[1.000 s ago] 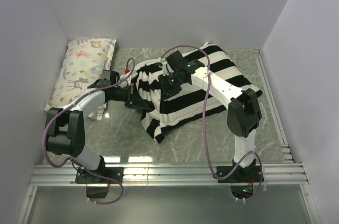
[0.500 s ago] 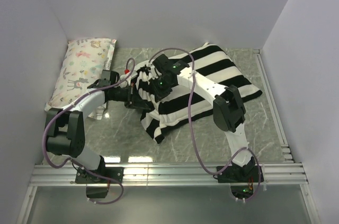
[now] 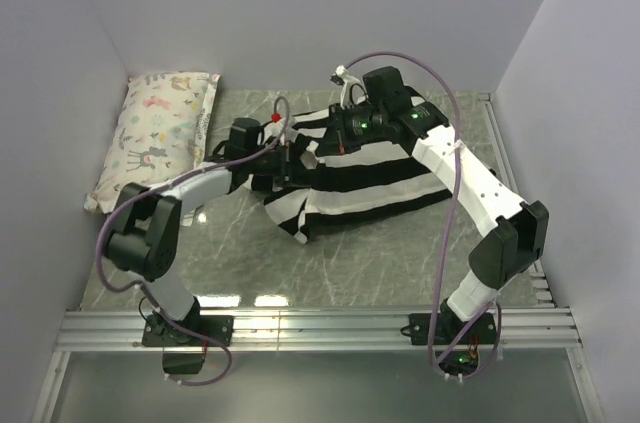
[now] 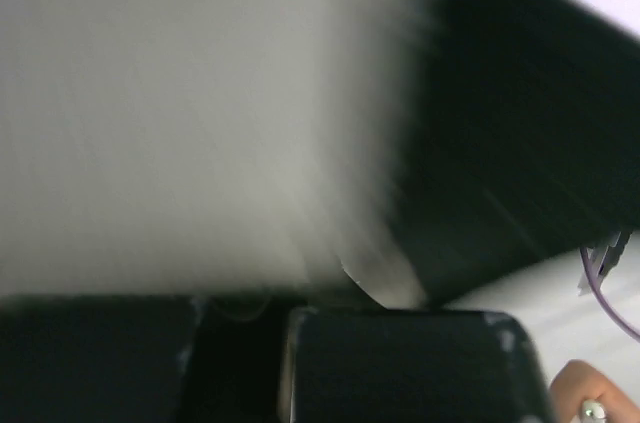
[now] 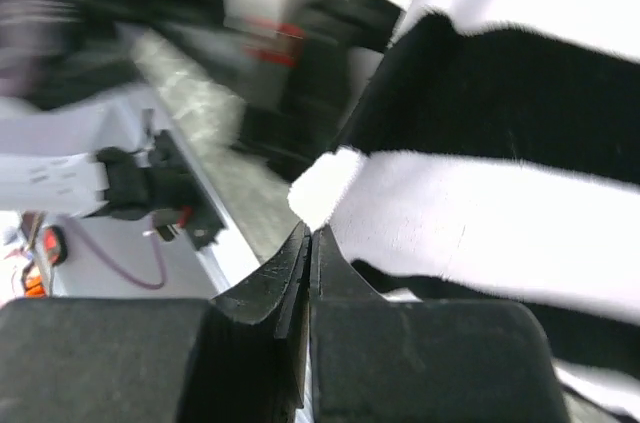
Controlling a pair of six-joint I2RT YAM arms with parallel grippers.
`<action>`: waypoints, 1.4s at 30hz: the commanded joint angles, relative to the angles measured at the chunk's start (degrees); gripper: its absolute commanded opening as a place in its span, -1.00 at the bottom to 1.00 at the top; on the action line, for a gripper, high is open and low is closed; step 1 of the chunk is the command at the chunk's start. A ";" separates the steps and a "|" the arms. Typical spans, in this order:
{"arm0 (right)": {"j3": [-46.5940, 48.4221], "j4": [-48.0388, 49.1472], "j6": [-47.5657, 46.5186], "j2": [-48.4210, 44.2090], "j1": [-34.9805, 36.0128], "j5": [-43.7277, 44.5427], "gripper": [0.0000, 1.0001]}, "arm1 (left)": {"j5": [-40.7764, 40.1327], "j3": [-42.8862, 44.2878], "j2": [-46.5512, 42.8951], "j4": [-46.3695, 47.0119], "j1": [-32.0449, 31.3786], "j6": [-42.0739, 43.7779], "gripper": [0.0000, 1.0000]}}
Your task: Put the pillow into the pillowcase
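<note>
Right wrist view has the right gripper (image 5: pixel 308 235) pinched shut on a white corner of the broad black-and-white striped fabric pillowcase (image 5: pixel 480 213), with the cloth nipped right at the fingertips. In the top external view that grip sits at the case's left end, near the middle of the grey marbled table (image 3: pixel 400 263). The left gripper (image 3: pixel 288 158) meets the same end from the left side. Its jaws are together, but the left wrist view is a blur of white and black, so I cannot tell whether cloth is caught between them.

The plump cream-white pillow shows in the top external view. The case lies flat and loose, so I judge the pillow is not inside it yet. The pillow, with its pastel animal print, leans in the back left corner, well apart.

The step looks like opening the empty case's mouth before the pillow goes in. To do it well, the right pinch should sit deep enough not to slip and draw its side of the opening away from the other. The left gripper should hold the other side of the opening so the case does not slide towards the near edge.
</note>
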 commanded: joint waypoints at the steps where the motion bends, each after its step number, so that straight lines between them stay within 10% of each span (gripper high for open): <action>1: -2.68 3.10 2.04 0.36 0.70 -4.05 -1.00 | -7.42 5.03 4.72 2.63 -0.26 -2.84 -0.79; 3: -3.30 3.27 2.04 0.18 0.70 -3.43 -1.00 | -5.94 6.71 2.55 -1.50 0.89 2.85 -0.32; 10: -6.82 5.73 2.74 0.53 0.61 -4.74 -1.00 | 4.54 2.49 -16.79 -21.00 13.34 18.95 0.28; 16: -6.91 6.18 2.74 1.15 0.70 -7.65 -1.00 | -11.61 -1.90 -20.33 -25.35 16.98 20.56 0.30; 22: -7.17 6.00 2.21 0.27 0.70 -8.26 -1.00 | -10.86 -1.38 -10.40 -15.42 14.88 12.48 0.23; 30: -7.35 7.40 3.88 0.44 0.78 -10.98 -1.00 | -4.88 -5.07 -0.92 11.88 0.55 -8.65 -0.73; 33: -7.87 8.02 4.58 0.80 1.31 -11.78 -1.00 | -3.83 -1.04 5.75 21.76 -1.66 -17.29 -0.77; 37: -8.14 9.07 5.55 1.85 1.58 -11.17 -1.00 | 0.39 3.36 5.88 22.93 3.85 -19.79 -0.47; 42: -7.09 12.93 8.36 5.44 1.58 -8.27 -1.00 | 6.98 8.64 -3.87 -14.92 16.58 4.69 0.16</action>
